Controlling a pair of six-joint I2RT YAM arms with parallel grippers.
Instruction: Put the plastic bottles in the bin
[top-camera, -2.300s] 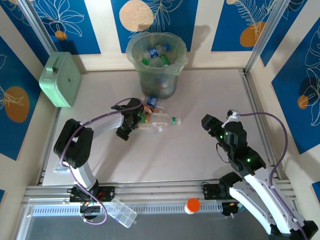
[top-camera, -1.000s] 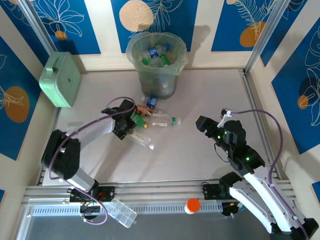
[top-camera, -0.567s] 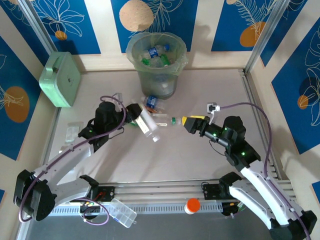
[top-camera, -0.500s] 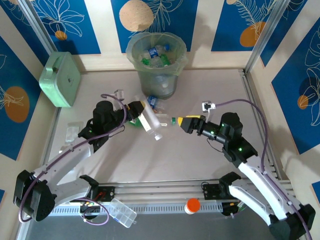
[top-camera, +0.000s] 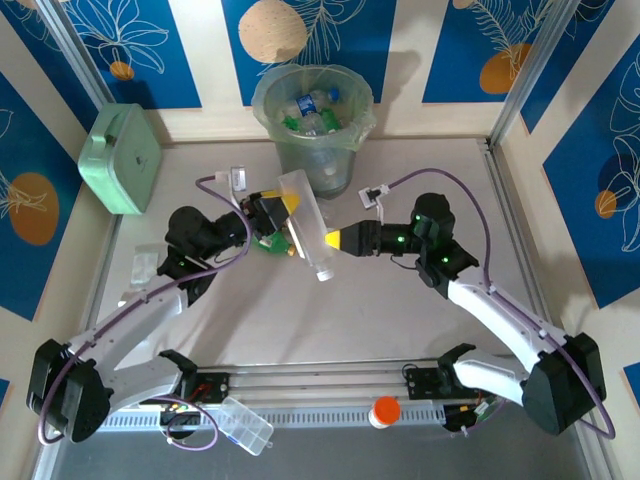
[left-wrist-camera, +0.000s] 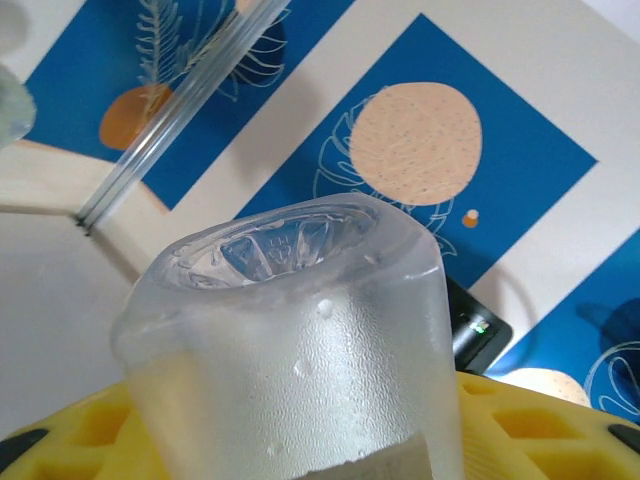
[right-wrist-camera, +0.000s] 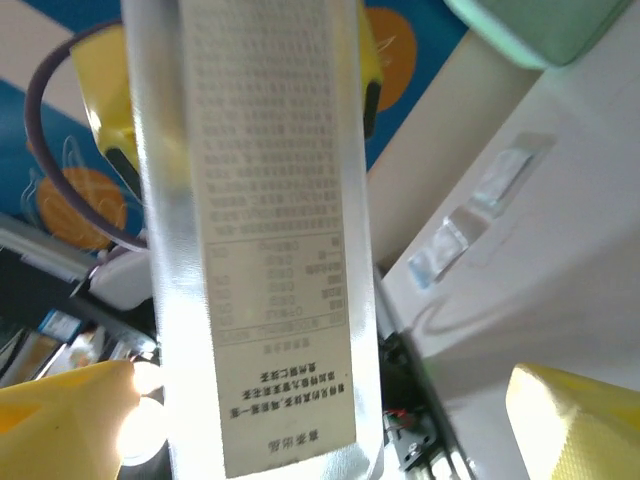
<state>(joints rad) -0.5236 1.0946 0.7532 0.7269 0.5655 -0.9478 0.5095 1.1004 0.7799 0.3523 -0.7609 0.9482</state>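
**Item: plastic bottle, clear, one in hand**

- Surroundings, left: mint box (top-camera: 122, 158) at the table's (top-camera: 400, 330) far-left edge, not involved.
- Left gripper (top-camera: 278, 212): jaws closed partway onto the clear bottle (top-camera: 305, 228), its yellow fingers (left-wrist-camera: 520, 430) clamping the body near the base.
- Location: the clear bottle is lifted off the table and tilted, neck end lower, just in front of the bin (top-camera: 262, 92). A green bottle (top-camera: 272, 244) lies on the table under the left gripper. The bin already holds several bottles (top-camera: 312, 112).
- Right gripper (top-camera: 335, 240): jaws spread wide, one on either side of the labelled body, holding nothing.
- Handling, judged: empty and very light; thin walls that dent under a hard squeeze; smooth and beaded with moisture, so likely slippery.
- Recommended hold: across the straight mid-body, over the label, with moderate pressure, avoiding the tapered neck.
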